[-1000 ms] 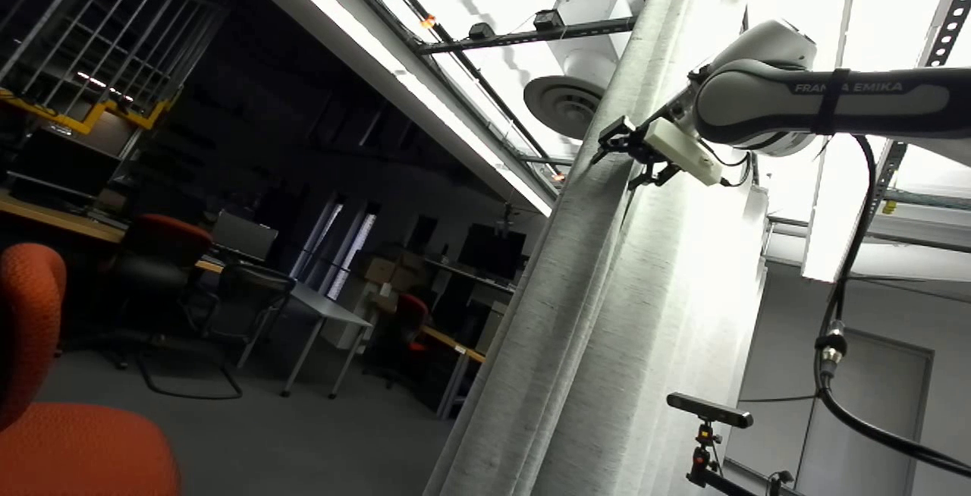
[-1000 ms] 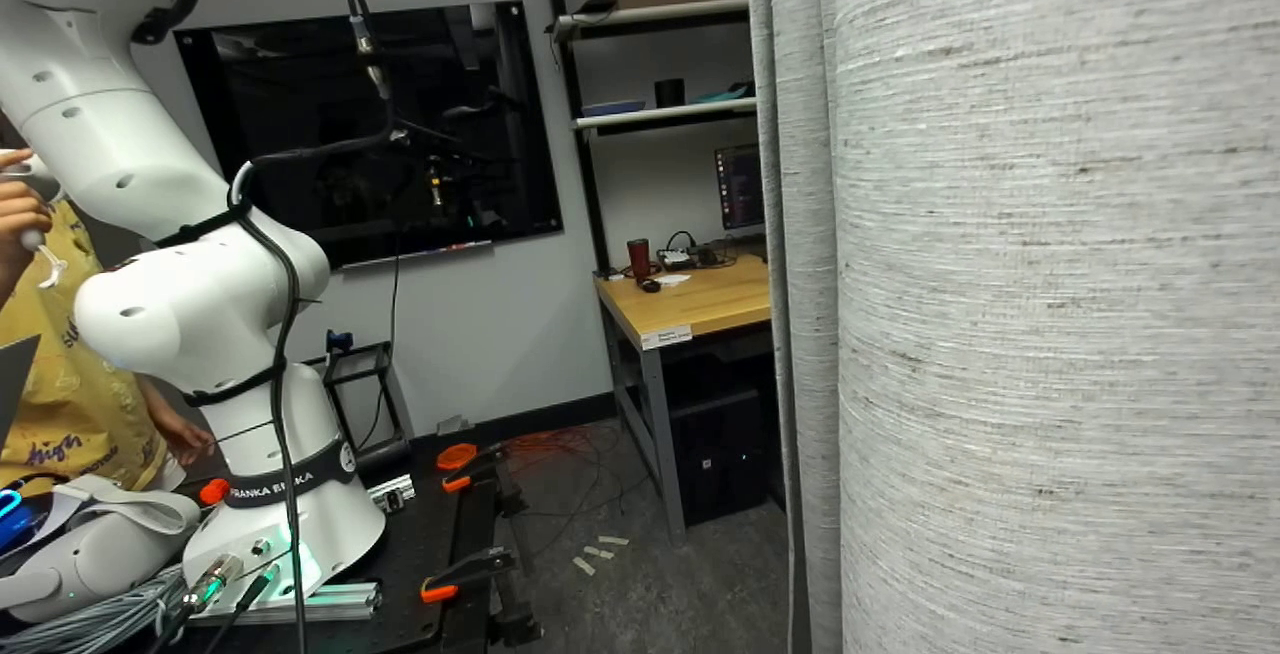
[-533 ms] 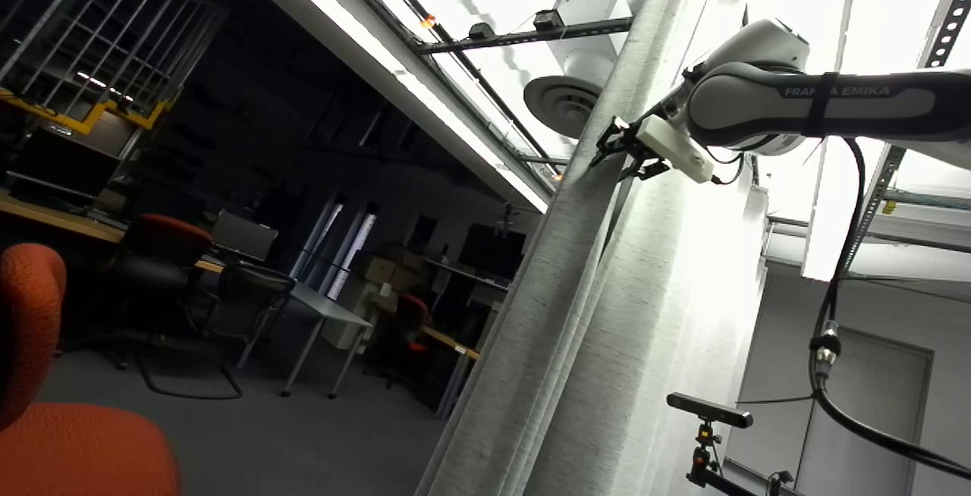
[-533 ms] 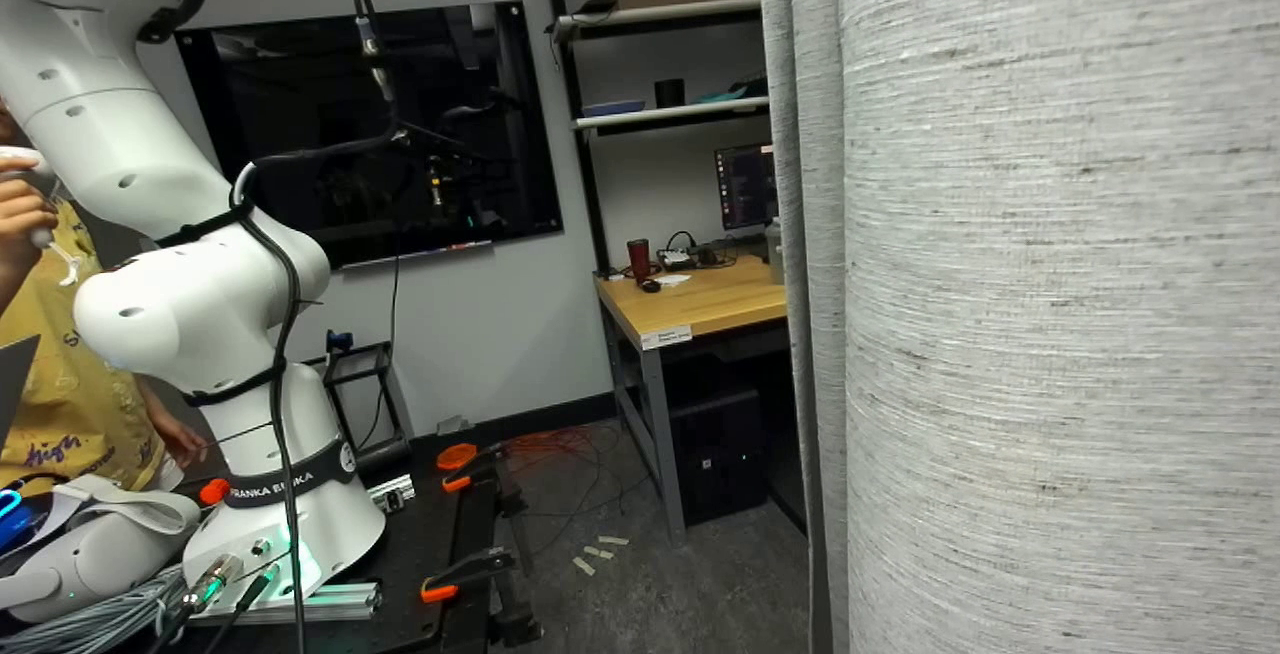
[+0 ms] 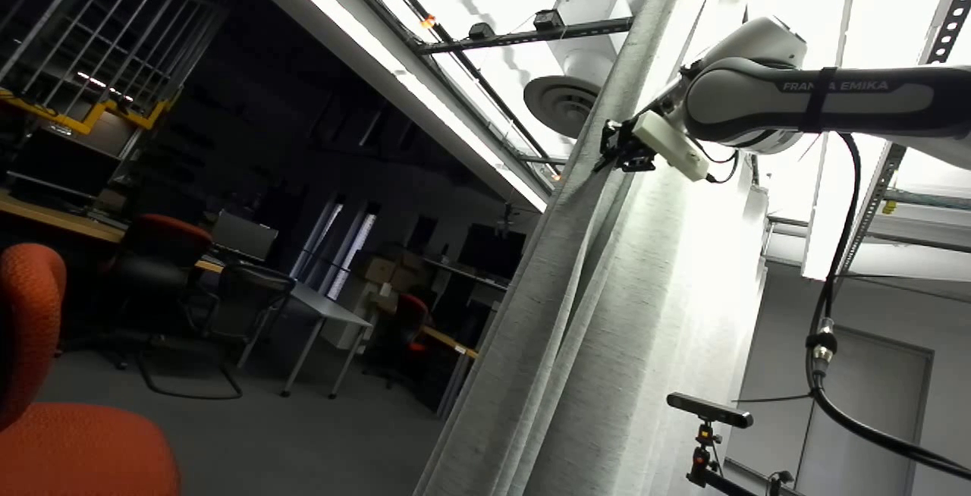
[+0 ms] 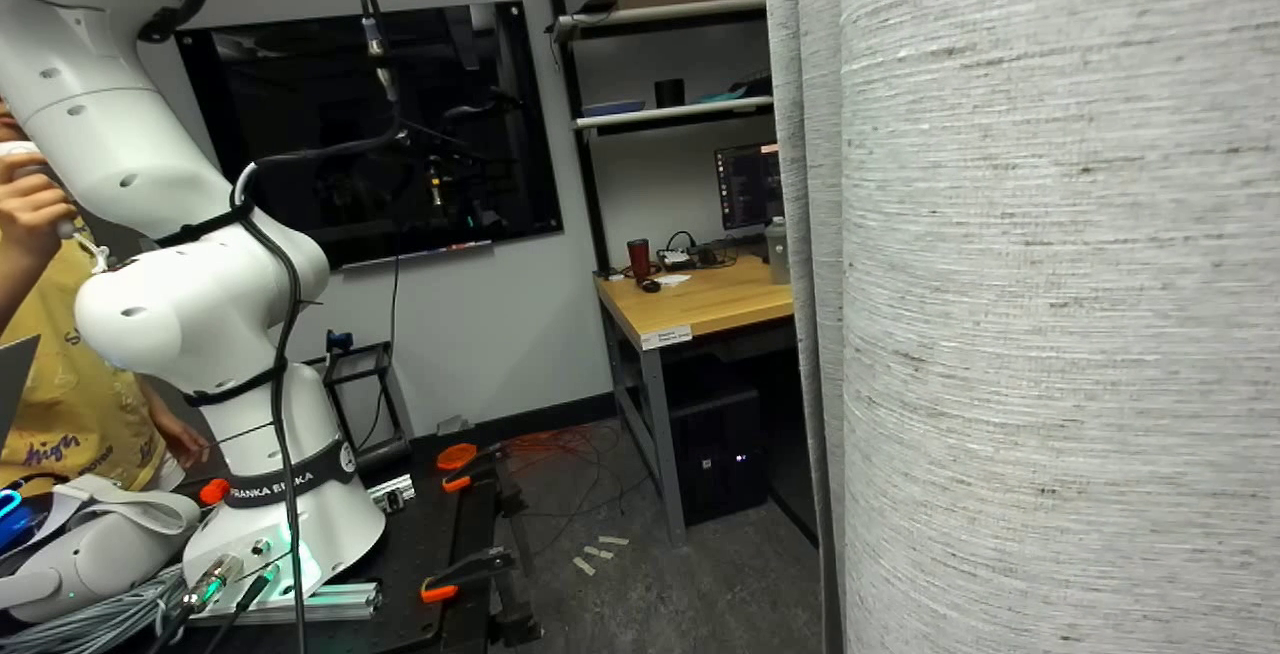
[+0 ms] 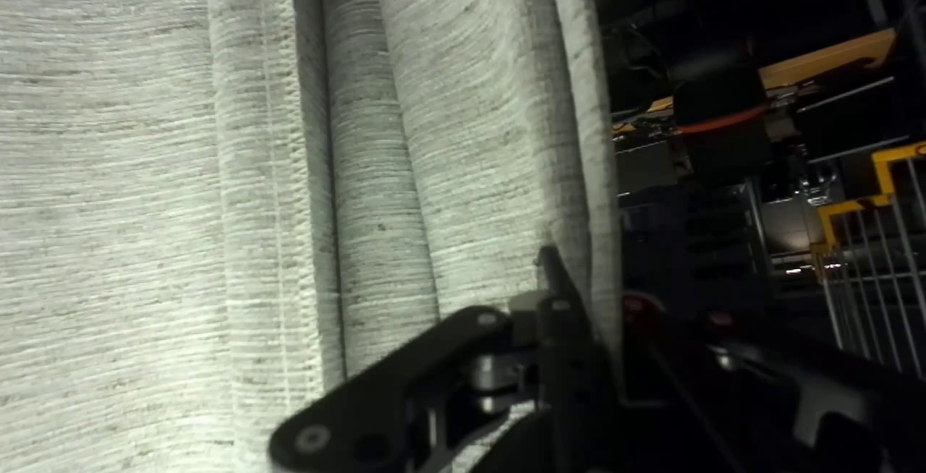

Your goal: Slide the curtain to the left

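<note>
My end effector [image 5: 606,164] is drawn together, clamped on the curtain [image 5: 630,291]: fingers [image 7: 564,328] either side of a lengthwise fold, afaict from the wrist view. Curtain hangs before me, running out of frame top & bottom.

Prob. I take a fold b/c flat cloth gives nothing to bite; a good pinch should tow the sheet along, tho soft fabric could slip out. The stitched seam [image 7: 293,158] runs beside my grip, not in it. Arm [image 5: 743,102] reaches out high, presumably to catch the cloth well up; cable [image 6: 281,434] is strapped to it, likely so it won't snag.

Diff vs 1 s ago: fingers were apart, now closed up; arm's crept a bit further out. Folds below my grip now part into a darker gap. In an exterior view the curtain's edge has shifted, so it hides less of the wooden counter [image 6: 700,302] & the monitor [image 6: 748,189], & a grey bottle [image 6: 777,252] now shows. Camera [image 5: 709,410] on its stand [image 5: 699,459] hasn't budged. I'd say the slide's only just starting; next calls for a steady sideways pull.
</note>
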